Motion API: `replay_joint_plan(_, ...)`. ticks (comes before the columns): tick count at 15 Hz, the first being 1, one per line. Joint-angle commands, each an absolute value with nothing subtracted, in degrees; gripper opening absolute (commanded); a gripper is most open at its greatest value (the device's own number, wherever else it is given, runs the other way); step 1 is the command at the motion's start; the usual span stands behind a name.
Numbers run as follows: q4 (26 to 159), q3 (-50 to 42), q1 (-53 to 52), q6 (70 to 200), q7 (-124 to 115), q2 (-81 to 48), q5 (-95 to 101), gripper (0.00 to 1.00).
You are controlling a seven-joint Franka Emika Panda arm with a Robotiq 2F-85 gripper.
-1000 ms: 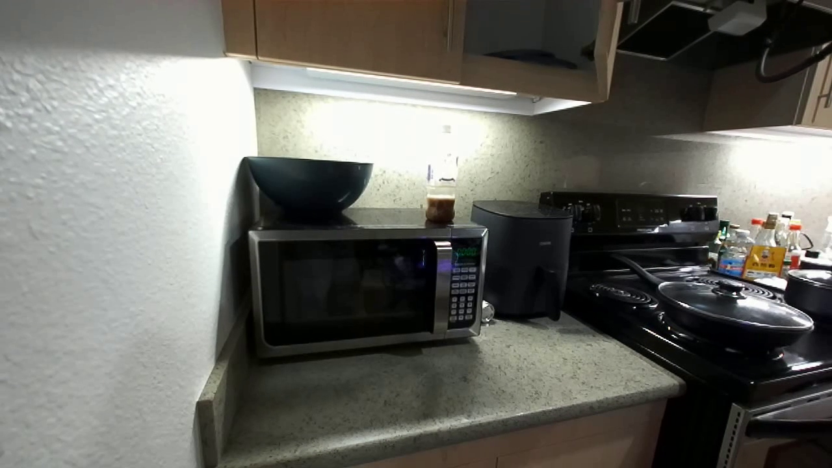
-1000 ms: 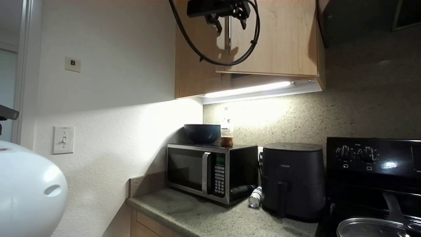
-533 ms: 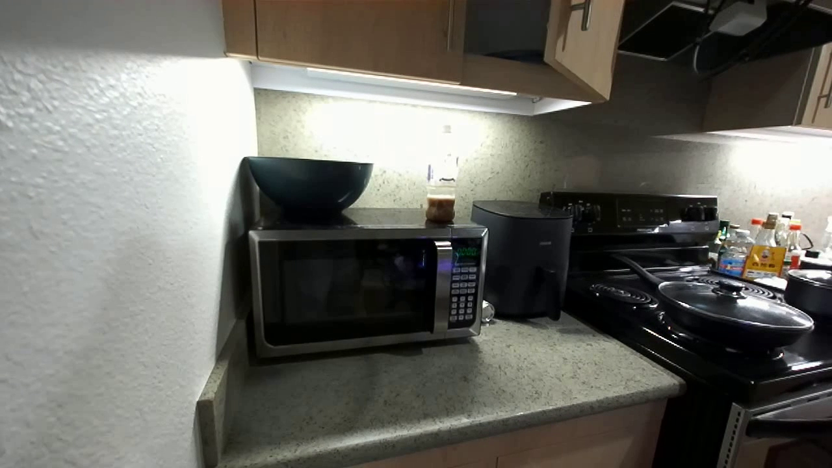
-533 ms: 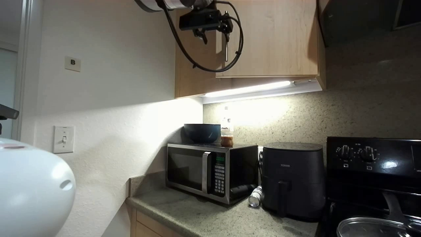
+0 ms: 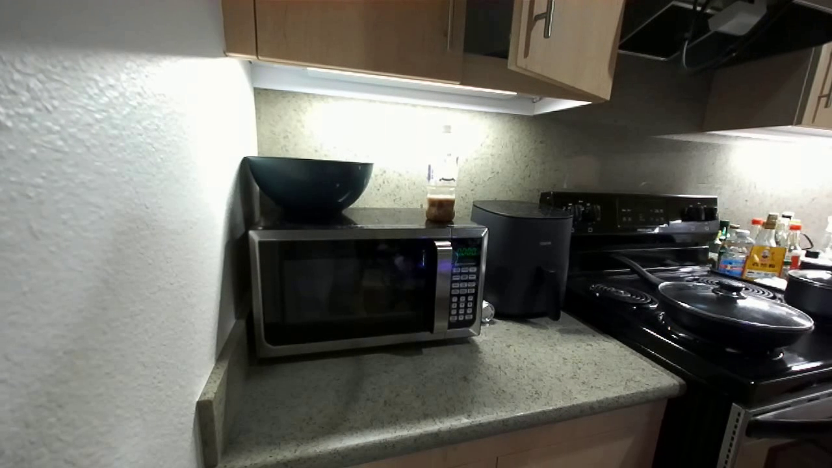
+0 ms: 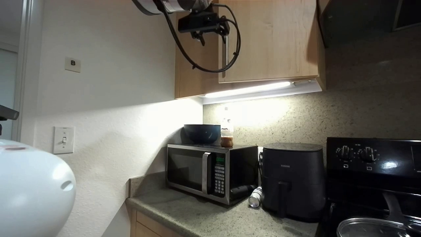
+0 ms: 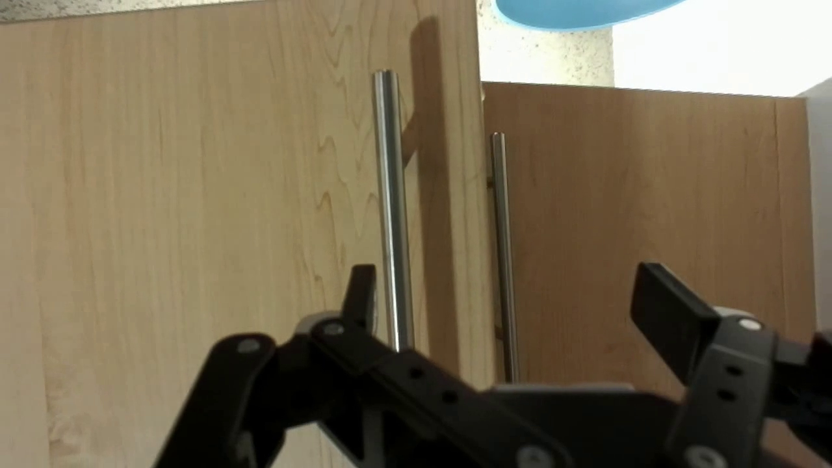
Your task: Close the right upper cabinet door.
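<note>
R upper cab door (image 5: 575,49) ajar, upper rt in an ext. view; gripper (image 7: 506,289) spread wide, low in wrist view

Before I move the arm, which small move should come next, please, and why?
Probably a gentle inward push on the right upper cabinet door: in an exterior view, the dark cabinet interior shows beside its free edge, so it is not yet shut. The open gripper is near its bar handle; contact is unclear.

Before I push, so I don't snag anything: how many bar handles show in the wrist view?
2: one silver bar handle on the right upper cabinet door, another handle on the neighboring shut door. The gripper partly covers the first.
</note>
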State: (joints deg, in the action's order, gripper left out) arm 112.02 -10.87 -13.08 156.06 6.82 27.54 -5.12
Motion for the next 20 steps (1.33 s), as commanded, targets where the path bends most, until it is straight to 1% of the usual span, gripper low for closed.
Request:
replay_joint_plan(1,111.7,-9.3,-11.1,155.8,7.9,27.2,-6.9,1.0)
replay_joint_plan(9,111.7,-9.3,-11.1,155.8,7.9,27.2,-6.9,1.0)
replay_joint_plan(17,106.2,-10.0,-12.2,156.7,9.6,22.5,-8.3,1.0)
replay_joint_plan(20,106.8,-8.7,-10.6,156.0,7.8,23.0,-8.1,1.0)
